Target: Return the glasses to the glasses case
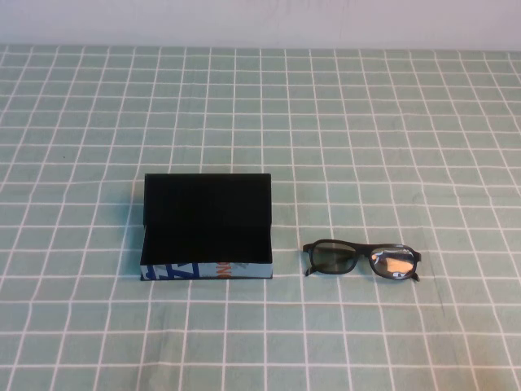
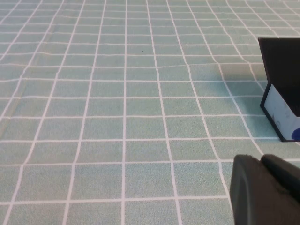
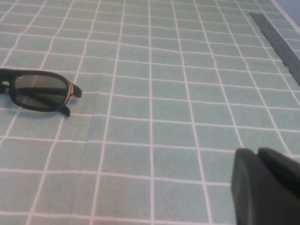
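Observation:
The glasses case (image 1: 207,270) stands open left of the table's middle, its lid upright at the back and its black inside bare; the printed strip faces me. Its end also shows in the left wrist view (image 2: 281,110). The black glasses (image 1: 362,259) lie on the cloth to the right of the case, lenses facing me, arms folded behind; they also show in the right wrist view (image 3: 40,89). My left gripper (image 2: 261,160) is shut and empty, low over the cloth left of the case. My right gripper (image 3: 258,152) is shut and empty, right of the glasses. Neither arm shows in the high view.
A green cloth with a white grid (image 1: 366,122) covers the table. A white wall (image 1: 260,20) runs along the far edge. A grey strip (image 3: 276,40) lies along the table's right side.

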You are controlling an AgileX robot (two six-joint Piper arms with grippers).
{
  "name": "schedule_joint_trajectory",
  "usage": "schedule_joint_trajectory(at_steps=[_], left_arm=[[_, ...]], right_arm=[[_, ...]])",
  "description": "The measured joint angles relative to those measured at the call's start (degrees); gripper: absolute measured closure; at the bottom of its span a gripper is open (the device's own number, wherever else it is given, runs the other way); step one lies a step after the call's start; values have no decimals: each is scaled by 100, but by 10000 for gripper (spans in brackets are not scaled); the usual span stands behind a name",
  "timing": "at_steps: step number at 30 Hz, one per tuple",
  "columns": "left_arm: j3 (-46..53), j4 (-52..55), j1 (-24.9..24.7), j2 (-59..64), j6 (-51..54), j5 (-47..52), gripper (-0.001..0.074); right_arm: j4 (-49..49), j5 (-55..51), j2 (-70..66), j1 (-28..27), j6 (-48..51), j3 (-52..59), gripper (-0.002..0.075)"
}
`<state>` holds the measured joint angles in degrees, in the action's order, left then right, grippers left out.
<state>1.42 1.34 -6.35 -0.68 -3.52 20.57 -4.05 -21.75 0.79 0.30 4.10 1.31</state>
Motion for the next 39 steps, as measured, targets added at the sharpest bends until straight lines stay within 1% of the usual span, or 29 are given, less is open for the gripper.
schedule_joint_trajectory(at_steps=[4, 8, 12, 33, 36, 39], left_arm=[[0, 15, 0, 0, 24, 0, 734], [0, 132, 0, 0, 110, 0, 734], [0, 174, 0, 0, 180, 0, 734], [0, 193, 0, 0, 208, 0, 734], [0, 193, 0, 0, 208, -44, 734], [9, 198, 0, 0, 208, -258, 734]], right_arm=[[139, 43, 0, 0, 0, 0, 737], [765, 161, 0, 0, 0, 21, 737], [987, 171, 0, 0, 0, 19, 737], [1033, 158, 0, 0, 0, 19, 737], [1033, 297, 0, 0, 0, 23, 737], [1047, 742, 0, 0, 0, 23, 737]])
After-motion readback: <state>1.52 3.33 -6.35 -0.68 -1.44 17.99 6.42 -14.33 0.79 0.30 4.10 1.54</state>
